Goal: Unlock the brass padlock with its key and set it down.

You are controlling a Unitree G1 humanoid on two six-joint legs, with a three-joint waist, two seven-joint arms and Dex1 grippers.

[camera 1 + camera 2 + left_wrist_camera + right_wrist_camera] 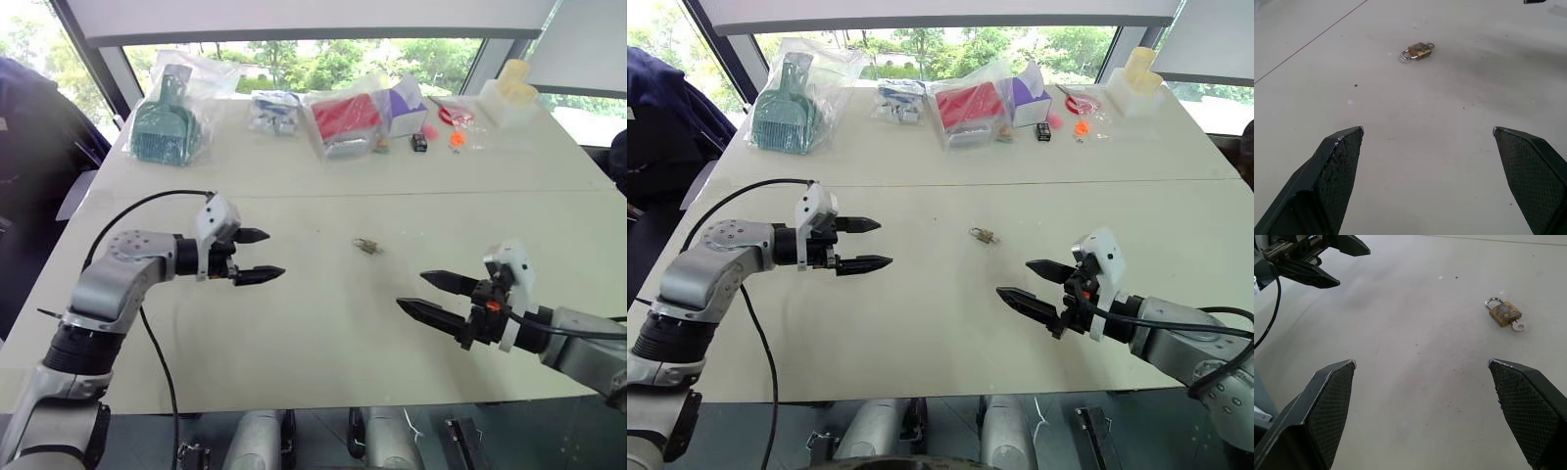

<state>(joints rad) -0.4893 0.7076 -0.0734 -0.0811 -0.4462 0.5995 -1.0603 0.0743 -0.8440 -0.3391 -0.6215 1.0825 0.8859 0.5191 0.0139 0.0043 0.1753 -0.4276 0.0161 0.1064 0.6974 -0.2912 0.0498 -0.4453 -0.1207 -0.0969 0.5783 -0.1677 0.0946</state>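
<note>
The brass padlock [367, 246] lies flat on the white table [323, 323] near its middle, silvery shackle closed and a small key [1518, 326] sticking out of its bottom. The left wrist view has the padlock [1417, 51] well ahead of the fingers. My left gripper [257, 256] hovers open to the lock's left, pointing toward it with nothing between its fingers. On the lock's near right, my right gripper [429, 295] is open and empty too. The right wrist view shows the lock [1504, 313] off to one side, with the left gripper [1327, 264] beyond.
Along the table's far edge lie bagged items: a green brush in plastic [165, 122], a small clear bag [274, 111], a red pouch [345, 119], a purple box [407, 106], small black and orange trinkets [436, 140] and a pale container [514, 93]. A black cable [157, 333] hangs from the left arm.
</note>
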